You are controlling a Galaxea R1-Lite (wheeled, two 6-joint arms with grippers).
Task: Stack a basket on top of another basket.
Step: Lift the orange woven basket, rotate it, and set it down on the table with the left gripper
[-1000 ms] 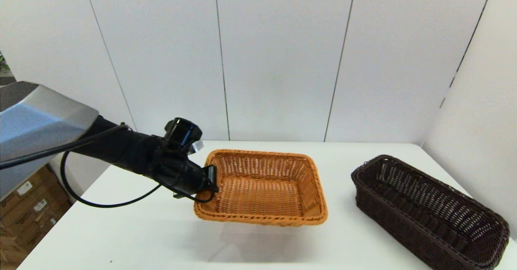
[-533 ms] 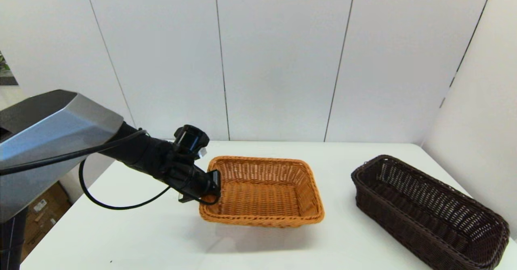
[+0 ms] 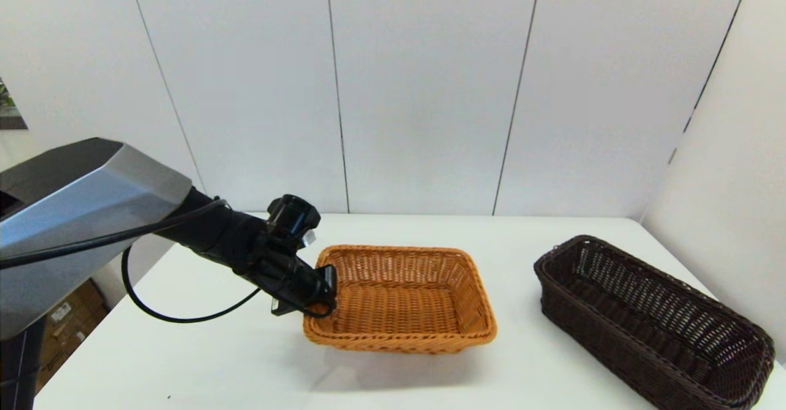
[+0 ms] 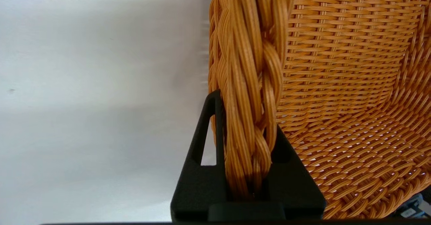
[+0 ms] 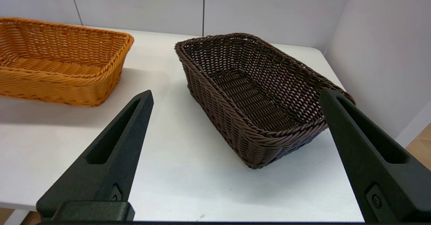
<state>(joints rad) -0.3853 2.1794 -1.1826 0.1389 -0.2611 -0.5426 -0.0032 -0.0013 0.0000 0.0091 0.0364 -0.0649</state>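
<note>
The left hand (image 3: 325, 287) is clamped on the braided rim at the left end of the orange-tan rectangular woven wicker basket (image 3: 399, 299); in the left wrist view the rim (image 4: 251, 117) sits tightly between the two black fingers (image 4: 202, 171). Compared with one second ago, this basket has come down and moved a little to the right: earlier it hung tilted with a wide shadow under it, and now it is almost level, with only a thin shadow below, so I judge it is resting on the white worktop (image 3: 245, 361) or just above it. The dark brown rectangular woven wicker basket (image 3: 651, 318) stands well apart on the right side of the worktop, untouched and in the same place. The right hand (image 5: 232, 157) hovers near it with its fingers wide apart, holding nothing. This suggests that the orange-tan basket is being put down as the base, and the stacking itself is not yet done.
</note>
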